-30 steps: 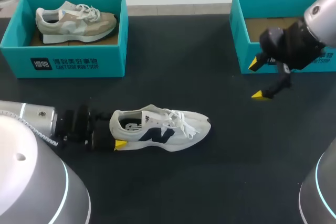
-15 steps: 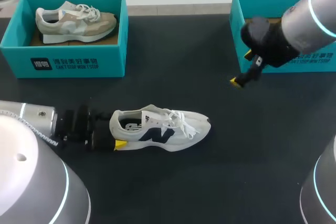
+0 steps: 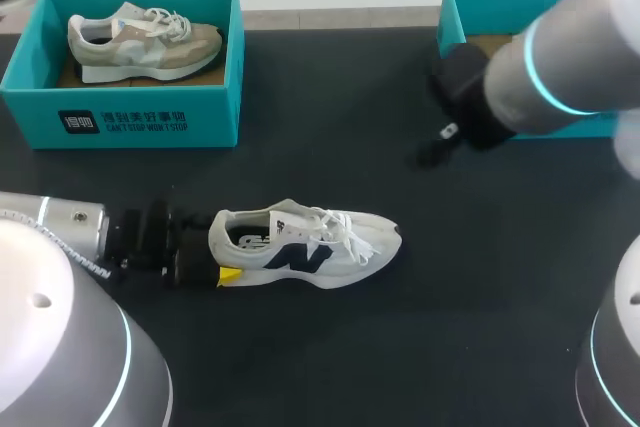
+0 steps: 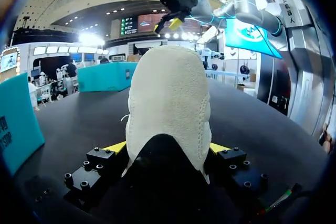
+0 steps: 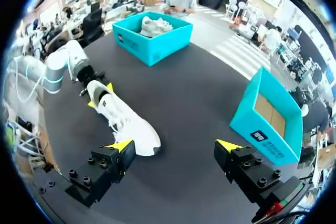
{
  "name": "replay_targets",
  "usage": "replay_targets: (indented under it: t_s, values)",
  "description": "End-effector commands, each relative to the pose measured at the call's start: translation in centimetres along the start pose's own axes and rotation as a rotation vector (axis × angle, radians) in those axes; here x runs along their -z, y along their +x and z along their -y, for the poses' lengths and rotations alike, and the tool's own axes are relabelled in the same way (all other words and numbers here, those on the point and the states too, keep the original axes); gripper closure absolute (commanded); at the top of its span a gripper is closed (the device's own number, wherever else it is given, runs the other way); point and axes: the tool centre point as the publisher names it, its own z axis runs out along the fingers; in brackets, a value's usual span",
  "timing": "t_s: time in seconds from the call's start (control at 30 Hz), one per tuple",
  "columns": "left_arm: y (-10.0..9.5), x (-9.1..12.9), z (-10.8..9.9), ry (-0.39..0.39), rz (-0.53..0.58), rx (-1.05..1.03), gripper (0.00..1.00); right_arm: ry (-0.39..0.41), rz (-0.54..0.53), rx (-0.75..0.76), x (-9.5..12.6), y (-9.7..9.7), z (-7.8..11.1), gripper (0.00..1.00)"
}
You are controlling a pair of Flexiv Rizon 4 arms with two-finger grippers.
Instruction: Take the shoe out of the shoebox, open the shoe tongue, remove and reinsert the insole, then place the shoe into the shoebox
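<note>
A white shoe with a dark logo stands upright on the black table, toe to the right. My left gripper is at its heel. In the left wrist view the pale heel fills the gap between the two yellow tips, touching both. My right gripper hangs above the table in front of the empty teal shoebox, up and to the right of the shoe. Its fingers stand wide open with nothing between them.
A second teal shoebox at the back left holds a beige shoe. The empty box stands beside my right gripper. Bare black table lies between the two boxes and in front of the shoe.
My right arm has swung left from in front of the empty box toward the table's middle, its yellow tips turning out of the head view. The left arm and shoe have not moved.
</note>
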Motion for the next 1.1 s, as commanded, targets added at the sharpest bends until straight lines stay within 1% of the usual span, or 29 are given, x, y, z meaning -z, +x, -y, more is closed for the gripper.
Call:
replay_targets:
  t_s: [0.03, 0.17, 0.2, 0.23, 0.27, 0.3, 0.33, 0.4, 0.43, 0.47, 0.5, 0.57, 0.6, 0.63, 1.1]
  values:
    - [0.0, 0.0, 0.0, -0.001, 0.001, 0.0, 1.0, 0.121, 0.228, -0.104, -3.8, 3.5, -5.5, 0.0]
    - [0.0, 0.0, 0.0, -0.001, 0.001, 0.0, 1.0, 0.108, 0.232, -0.119, -5.7, 6.2, -7.2, 0.0]
    - [0.0, 0.0, 0.0, -0.001, 0.001, 0.0, 1.0, 0.103, 0.25, -0.141, -6.0, 6.8, -7.4, 0.0]
    - [0.0, 0.0, 0.0, -0.001, 0.001, 0.0, 1.0, 0.103, 0.241, -0.125, -6.4, 7.4, -7.8, 0.0]
    - [0.0, 0.0, 0.0, -0.001, 0.001, 0.0, 1.0, 0.12, 0.261, -0.126, -6.8, 7.9, -7.9, 0.0]
    - [0.0, 0.0, 0.0, -0.001, 0.001, 0.0, 1.0, 0.12, 0.26, -0.108, -7.0, 8.3, -8.2, 0.0]
    - [0.0, 0.0, 0.0, -0.001, 0.001, 0.0, 1.0, 0.139, 0.272, -0.108, -7.2, 8.6, -8.5, 0.0]
    - [0.0, 0.0, 0.0, -0.001, 0.001, 0.0, 1.0, 0.128, 0.267, -0.131, -7.5, 9.3, -8.8, 0.0]
    - [0.0, 0.0, 0.0, -0.001, 0.001, 0.0, 1.0, 0.142, 0.279, -0.143, -7.7, 9.7, -9.0, 0.0]
    - [0.0, 0.0, 0.0, -0.001, 0.001, 0.0, 1.0, 0.148, 0.265, -0.127, -7.8, 10.2, -9.4, 0.0]
    - [0.0, 0.0, 0.0, -0.001, 0.001, 0.0, 1.0, 0.142, 0.272, -0.145, -8.0, 10.5, -9.6, 0.0]
    - [0.0, 0.0, 0.0, -0.001, 0.001, 0.0, 1.0, 0.144, 0.269, -0.163, -8.4, 11.0, -9.3, 0.0]
    - [0.0, 0.0, 0.0, -0.001, 0.001, 0.0, 1.0, 0.151, 0.293, -0.196, -8.4, 11.3, -9.2, 0.0]
    - [0.0, 0.0, 0.0, -0.001, 0.001, 0.0, 1.0, 0.134, 0.288, -0.185, -8.3, 11.4, -9.1, 0.0]
    - [0.0, 0.0, 0.0, -0.001, 0.001, 0.0, 1.0, 0.134, 0.288, -0.185, -8.3, 11.4, -9.1, 0.0]
